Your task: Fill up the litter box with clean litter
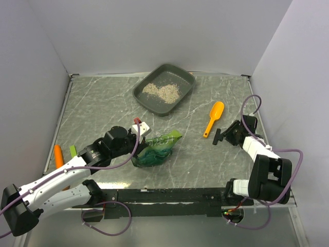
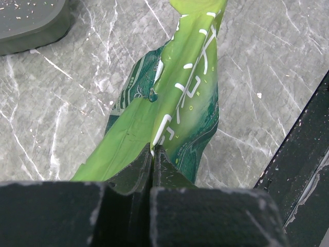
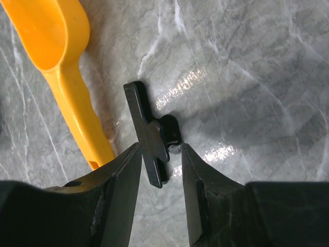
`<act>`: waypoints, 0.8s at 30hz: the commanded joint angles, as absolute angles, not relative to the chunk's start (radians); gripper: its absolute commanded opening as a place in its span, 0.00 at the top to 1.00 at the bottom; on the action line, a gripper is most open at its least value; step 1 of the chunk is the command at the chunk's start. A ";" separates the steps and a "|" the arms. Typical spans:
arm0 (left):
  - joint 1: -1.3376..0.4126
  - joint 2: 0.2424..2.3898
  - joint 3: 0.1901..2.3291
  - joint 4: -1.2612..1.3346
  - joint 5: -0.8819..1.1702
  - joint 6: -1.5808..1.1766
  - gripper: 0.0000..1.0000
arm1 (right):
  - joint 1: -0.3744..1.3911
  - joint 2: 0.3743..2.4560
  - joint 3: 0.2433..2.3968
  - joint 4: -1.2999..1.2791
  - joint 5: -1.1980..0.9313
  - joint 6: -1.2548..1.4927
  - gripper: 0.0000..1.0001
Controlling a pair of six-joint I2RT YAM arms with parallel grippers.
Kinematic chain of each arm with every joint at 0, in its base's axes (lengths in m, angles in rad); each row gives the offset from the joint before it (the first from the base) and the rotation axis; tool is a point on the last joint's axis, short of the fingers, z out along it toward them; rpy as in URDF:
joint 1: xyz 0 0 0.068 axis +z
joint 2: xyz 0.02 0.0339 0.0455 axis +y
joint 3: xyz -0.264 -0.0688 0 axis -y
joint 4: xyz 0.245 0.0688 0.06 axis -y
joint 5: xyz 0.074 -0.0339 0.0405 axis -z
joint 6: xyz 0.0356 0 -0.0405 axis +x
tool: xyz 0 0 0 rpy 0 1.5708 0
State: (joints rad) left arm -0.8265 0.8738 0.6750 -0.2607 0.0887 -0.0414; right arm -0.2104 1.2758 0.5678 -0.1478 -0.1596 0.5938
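Observation:
The dark grey litter box [image 1: 177, 72] sits at the back centre with a small pile of pale clean litter [image 1: 163, 91] in it; its corner [image 2: 31, 25] shows in the left wrist view. My left gripper [image 1: 143, 139] [image 2: 152, 154] is shut on the edge of a crinkly green bag [image 1: 157, 149] [image 2: 185, 92] that it holds up above the table. To the right, my right gripper [image 1: 222, 136] [image 3: 159, 149] has its fingertips closing on a small black clip [image 1: 217, 137] [image 3: 149, 139].
An orange scoop [image 1: 213, 118] [image 3: 56, 62] lies just left of the clip. An orange object [image 1: 58, 155] and a small green piece [image 1: 73, 151] lie at the left edge. A black rail [image 1: 169, 195] runs along the front. Walls enclose three sides.

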 commanded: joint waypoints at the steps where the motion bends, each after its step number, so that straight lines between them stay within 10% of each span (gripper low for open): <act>1: -0.827 0.858 0.684 -0.258 0.051 -0.044 0.95 | -0.216 1.310 0.566 -0.084 -0.170 0.589 0.57; 10: -0.825 0.853 0.684 -0.253 0.054 -0.044 0.87 | -0.216 1.367 0.563 -0.040 -0.209 0.598 0.60; 24: -0.827 0.838 0.687 -0.250 0.038 -0.040 0.65 | -0.216 1.385 0.574 -0.054 -0.190 0.607 1.00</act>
